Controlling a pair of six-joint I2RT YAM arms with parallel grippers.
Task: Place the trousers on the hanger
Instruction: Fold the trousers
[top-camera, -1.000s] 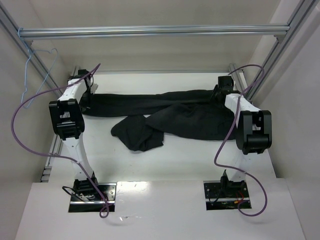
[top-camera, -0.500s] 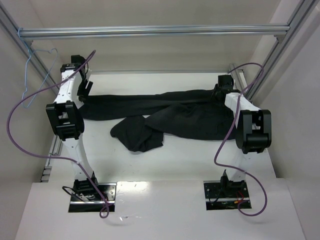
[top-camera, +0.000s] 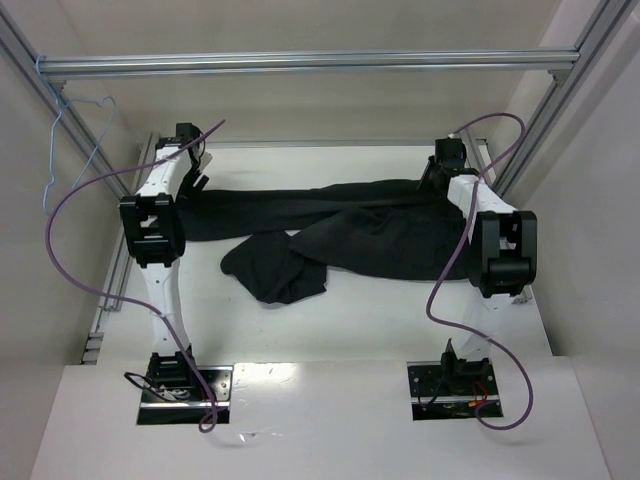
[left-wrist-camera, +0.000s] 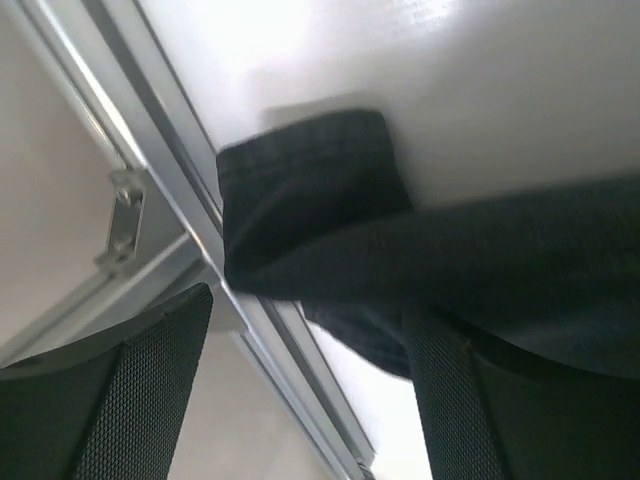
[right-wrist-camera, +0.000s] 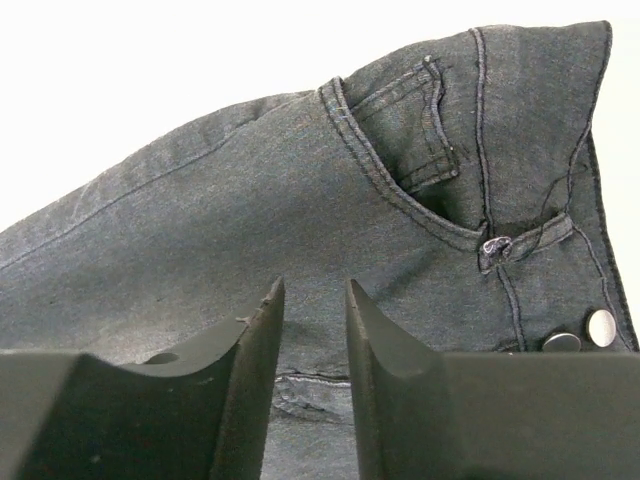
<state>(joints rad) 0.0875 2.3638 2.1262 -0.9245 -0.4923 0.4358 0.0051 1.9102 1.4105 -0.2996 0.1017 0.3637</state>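
Observation:
The black trousers (top-camera: 370, 235) lie across the table, legs to the left, waist to the right, one part bunched toward the front. The light-blue wire hanger (top-camera: 88, 160) hangs from the frame at the far left. My left gripper (top-camera: 192, 165) is over the leg ends, its jaws wide open. A dark cuff (left-wrist-camera: 300, 200) lies ahead of its fingers (left-wrist-camera: 150, 390) and nothing is held. My right gripper (top-camera: 443, 160) sits low over the waist. Its jaws (right-wrist-camera: 312, 300) stand a narrow gap apart just above the pocket area (right-wrist-camera: 420, 170), with no cloth pinched at the tips.
A silver frame bar (top-camera: 300, 63) spans the back, with slanted posts at the left and at the right (top-camera: 560, 90). An aluminium rail (left-wrist-camera: 200, 230) runs along the table's left edge, right below my left gripper. Purple cables (top-camera: 60, 220) loop off both arms.
My left gripper has opened and let go of the trouser leg, lifted away to the back left, then come back over the leg ends. The right arm has shifted slightly.

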